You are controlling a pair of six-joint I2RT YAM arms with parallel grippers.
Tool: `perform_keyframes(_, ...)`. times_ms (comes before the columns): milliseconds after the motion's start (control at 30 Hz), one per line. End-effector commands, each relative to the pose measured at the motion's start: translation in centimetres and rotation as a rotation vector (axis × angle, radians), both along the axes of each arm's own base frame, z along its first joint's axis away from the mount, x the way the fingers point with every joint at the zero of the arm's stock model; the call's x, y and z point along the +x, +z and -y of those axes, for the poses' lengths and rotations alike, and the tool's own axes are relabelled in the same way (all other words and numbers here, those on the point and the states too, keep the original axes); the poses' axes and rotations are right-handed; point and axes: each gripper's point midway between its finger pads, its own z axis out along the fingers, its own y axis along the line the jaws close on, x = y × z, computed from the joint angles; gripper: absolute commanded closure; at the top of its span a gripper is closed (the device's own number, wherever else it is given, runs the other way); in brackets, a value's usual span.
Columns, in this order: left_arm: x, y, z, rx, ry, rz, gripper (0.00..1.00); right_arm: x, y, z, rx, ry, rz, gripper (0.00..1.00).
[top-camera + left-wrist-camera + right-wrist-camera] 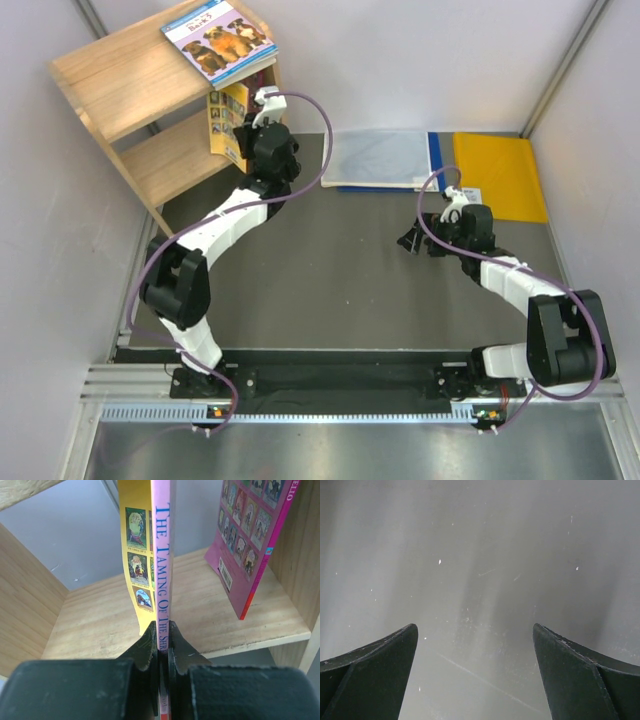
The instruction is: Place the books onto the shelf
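top: dog book (222, 38) flat on shelf (120, 75) top board, left gripper (248, 135) at lower board | left wrist: clenched on upright pink-spined book (162, 570); magenta book (247, 535) leans on side panel | right wrist: right gripper (475, 627) released, spread wide over table (480, 555)

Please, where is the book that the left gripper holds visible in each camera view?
Top external: pink-spined book upper left, upright at the shelf's lower board.
Left wrist: centre, clamped in the left gripper.
Right wrist: not in it.
Shared landmark: that lower board.

Left fingers (146, 649) together (right fingers (372, 672) wide)
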Motion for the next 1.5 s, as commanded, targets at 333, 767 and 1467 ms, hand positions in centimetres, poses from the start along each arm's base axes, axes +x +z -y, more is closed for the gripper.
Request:
perform_keyframes(333,3.1,3.7,-0.6,-0.04,0.046,0.208,1.0,0.0,-0.6,-0.4,0.034,0.009,0.014,0.05)
perform_keyframes(767,5.9,3.6,-2.1,-0.021,0.065,0.21,1.0,-0.2,-1.1,-0.5,0.045,0.01,0.003,0.05)
perform_keyframes(1467,9.1,3.0,0.2,0.003,-0.068,0.255,1.0,-0.5,-1.6,-0.6,0.056,0.007,-0.011,0.05)
